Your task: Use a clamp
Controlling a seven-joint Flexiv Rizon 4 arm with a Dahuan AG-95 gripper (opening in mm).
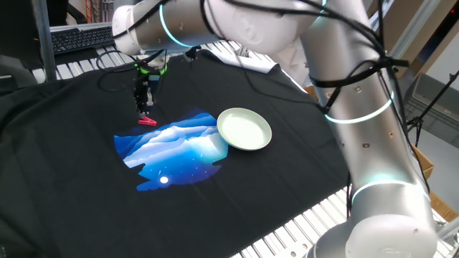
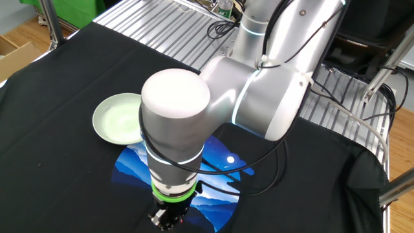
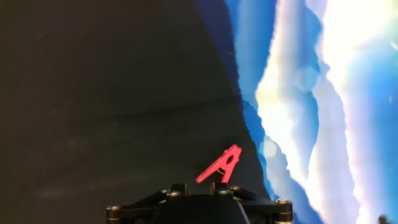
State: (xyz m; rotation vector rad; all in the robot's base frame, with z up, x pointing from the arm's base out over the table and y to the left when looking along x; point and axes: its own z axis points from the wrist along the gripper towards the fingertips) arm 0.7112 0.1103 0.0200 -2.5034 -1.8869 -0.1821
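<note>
Arm reaches out over the table with the gripper (image 1: 145, 107) pointing straight down above the black cloth that covers the work surface. The vertical pose fits a top-down pick of something small and flat-lying.

The clamp (image 1: 148, 121) — a small red clip — lies on the black cloth at the outer edge of the blue-and-white mountain print (image 1: 176, 147), on the side away from the pale green plate (image 1: 244, 129). Plate sits well apart from the clip, touching the print's other edge; it looks empty.

Clamp vs. jaws: in the first fixed view the fingertips hang directly over the clip, close above it, and I cannot tell whether they touch. In the hand view the clamp (image 3: 220, 165) shows just beyond the gripper body at the bottom edge, lying at a slant. The other fixed view hides the clip behind the wrist.

Jaw state: slightly open — fingers too small and dark in the fixed views, but the tips show at the bottom edge of the hand view, a small gap between them.

Judgement: approach stage; clip not yet lifted.
</note>
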